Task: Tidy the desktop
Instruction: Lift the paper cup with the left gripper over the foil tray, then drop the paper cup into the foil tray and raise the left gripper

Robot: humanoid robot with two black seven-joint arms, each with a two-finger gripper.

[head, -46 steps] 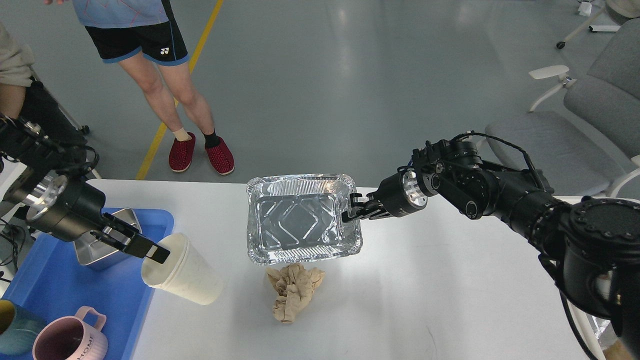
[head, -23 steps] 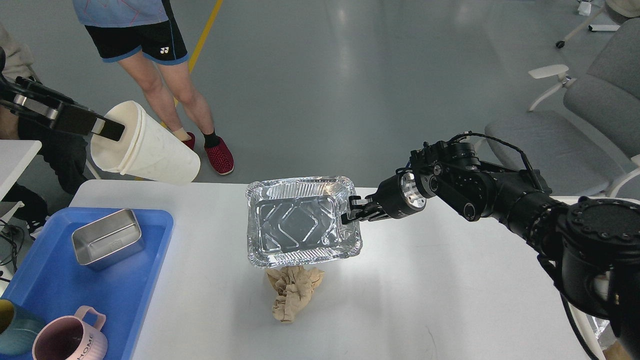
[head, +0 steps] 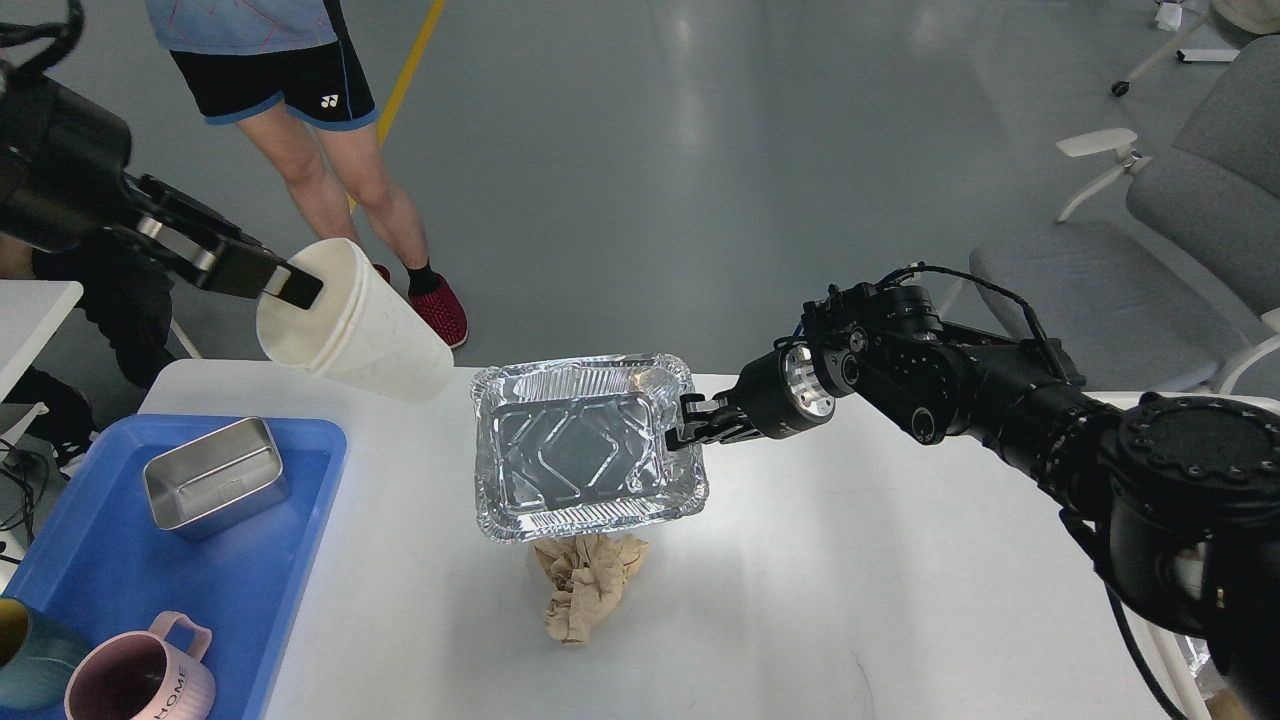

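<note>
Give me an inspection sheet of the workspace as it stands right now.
Surface: white desktop, bare on the right half.
Job's things: foil tray held at its right rim; white cup held tilted above the desktop's far-left corner.
Clutter: crumpled brown paper on the desktop, partly under the foil tray; blue tray holding a steel container, a pink mug and a teal cup.
End effectors: left end effector shut on the white cup's rim; right end effector shut on the foil tray.
Cables: black cable looped along the right arm.
Surroundings: person standing beyond the desktop; grey chair at right.
</note>
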